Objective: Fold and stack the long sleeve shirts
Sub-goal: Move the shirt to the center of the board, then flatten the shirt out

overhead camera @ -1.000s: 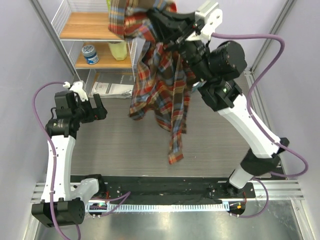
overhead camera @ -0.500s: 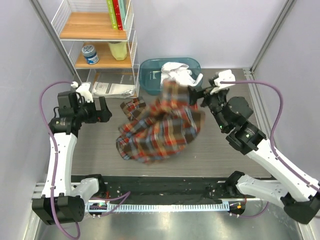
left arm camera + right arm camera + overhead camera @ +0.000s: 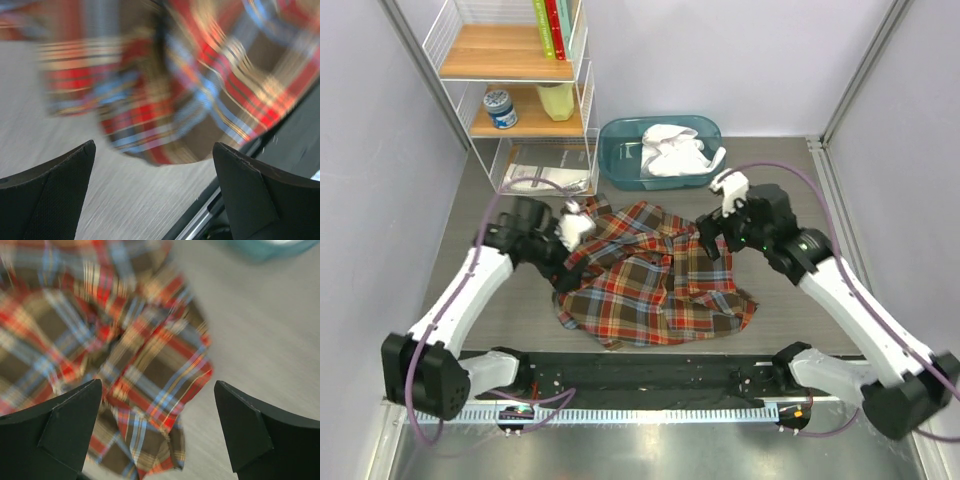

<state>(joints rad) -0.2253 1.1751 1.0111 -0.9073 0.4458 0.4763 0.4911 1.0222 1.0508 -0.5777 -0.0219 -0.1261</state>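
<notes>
Arms bent inward, left end effector (image 3: pixel 154 145) and right end effector (image 3: pixel 158 383) open and empty near plaid shirt (image 3: pixel 650 285).

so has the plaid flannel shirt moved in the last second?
Yes. The plaid flannel shirt dropped from up by the wire shelf onto the table, just this side of the teal bin.

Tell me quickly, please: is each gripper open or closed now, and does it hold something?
Left gripper: open, holding nothing.
Right gripper: open, holding nothing; the plaid shirt is not gripped.
</notes>
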